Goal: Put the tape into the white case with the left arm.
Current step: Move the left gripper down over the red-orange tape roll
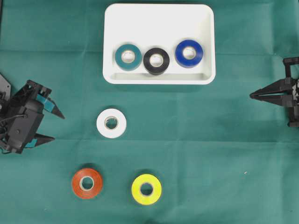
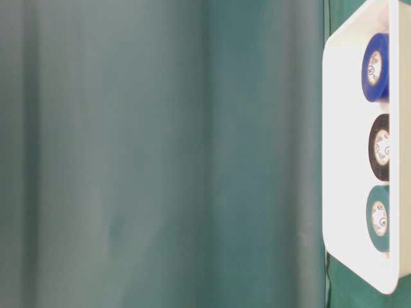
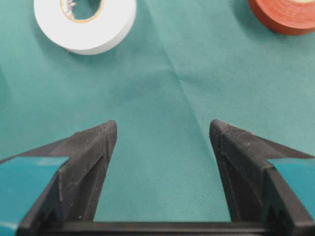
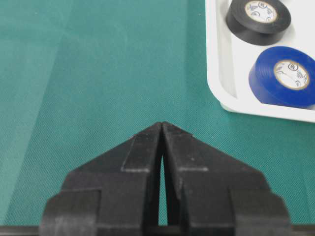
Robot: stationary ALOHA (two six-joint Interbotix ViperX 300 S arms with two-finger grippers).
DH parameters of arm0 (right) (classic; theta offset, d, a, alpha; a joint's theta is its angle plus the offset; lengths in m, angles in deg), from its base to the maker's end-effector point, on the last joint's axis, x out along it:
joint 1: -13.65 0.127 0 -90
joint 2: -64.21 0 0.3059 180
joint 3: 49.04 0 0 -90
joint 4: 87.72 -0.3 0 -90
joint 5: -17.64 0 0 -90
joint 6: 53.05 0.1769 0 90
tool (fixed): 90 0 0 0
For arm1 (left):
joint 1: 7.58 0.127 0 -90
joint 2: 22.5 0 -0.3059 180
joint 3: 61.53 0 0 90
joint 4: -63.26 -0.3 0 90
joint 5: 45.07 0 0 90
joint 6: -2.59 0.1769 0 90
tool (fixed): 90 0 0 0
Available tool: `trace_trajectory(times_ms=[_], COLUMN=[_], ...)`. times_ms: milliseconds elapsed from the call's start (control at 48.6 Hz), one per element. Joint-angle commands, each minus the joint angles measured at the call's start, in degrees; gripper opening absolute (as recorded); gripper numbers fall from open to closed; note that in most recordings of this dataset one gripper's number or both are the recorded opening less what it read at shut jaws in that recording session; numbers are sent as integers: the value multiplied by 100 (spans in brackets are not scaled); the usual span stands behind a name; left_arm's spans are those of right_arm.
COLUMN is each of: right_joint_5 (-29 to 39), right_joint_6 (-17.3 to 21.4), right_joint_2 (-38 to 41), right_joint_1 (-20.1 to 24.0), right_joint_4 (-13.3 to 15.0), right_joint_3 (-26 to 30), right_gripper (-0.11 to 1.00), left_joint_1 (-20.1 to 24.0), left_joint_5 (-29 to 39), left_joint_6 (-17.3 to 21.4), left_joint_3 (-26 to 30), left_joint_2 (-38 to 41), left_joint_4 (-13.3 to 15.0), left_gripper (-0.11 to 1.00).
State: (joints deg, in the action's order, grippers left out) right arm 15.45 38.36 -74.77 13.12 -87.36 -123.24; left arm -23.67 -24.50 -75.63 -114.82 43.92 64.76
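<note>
**Three rolls in the case, three on the cloth**

A green cloth (image 1: 210,154) covers the whole table, creased in soft lines under the left wrist camera. On it, at the top middle of the overhead view, lies the white case (image 1: 159,18), a shallow tray with rounded corners and a raised rim. Three tape rolls lie flat inside it, in a row along its near side: a teal roll (image 1: 128,57), a black roll (image 1: 156,60) just beside it, and a blue roll (image 1: 188,53) on the right.

The left gripper (image 1: 50,125) sits at the left edge of the overhead view, its teal-striped fingers (image 3: 93,147) spread wide with nothing between them (only bare cloth shows in the gap). The right gripper (image 1: 254,95), all black, rests at the right edge with its jaws pressed together, empty.

Outside the case, a white roll (image 1: 111,123) lies flat on the cloth below the tray's left corner, apart from the left gripper and ahead of its fingers. Nearer the bottom edge lie an orange-red roll (image 1: 87,183) and a yellow roll (image 1: 146,189), well apart.

The cores of the blue and black rolls carry small printed marks, too small to read.
</note>
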Motion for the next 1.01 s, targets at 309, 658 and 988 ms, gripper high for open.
trace_trajectory(times_ms=[309, 658, 988], right_joint_5=[-26, -35, -44], right_joint_6=[9, 9, 9], right_joint_2=[26, 26, 26], right_joint_1=[-9, -9, 0], right_joint_4=[0, 0, 9], right_joint_3=[88, 79, 70], right_gripper=[-9, -9, -9], left_joint_1=[-316, -809, -1099], left_joint_5=[-149, -237, -281], left_joint_6=[-9, -9, 0], left_joint_3=[360, 1151, 1916], left_joint_2=[510, 1714, 2689], left_joint_4=[9, 0, 9], left_gripper=[68, 67, 67])
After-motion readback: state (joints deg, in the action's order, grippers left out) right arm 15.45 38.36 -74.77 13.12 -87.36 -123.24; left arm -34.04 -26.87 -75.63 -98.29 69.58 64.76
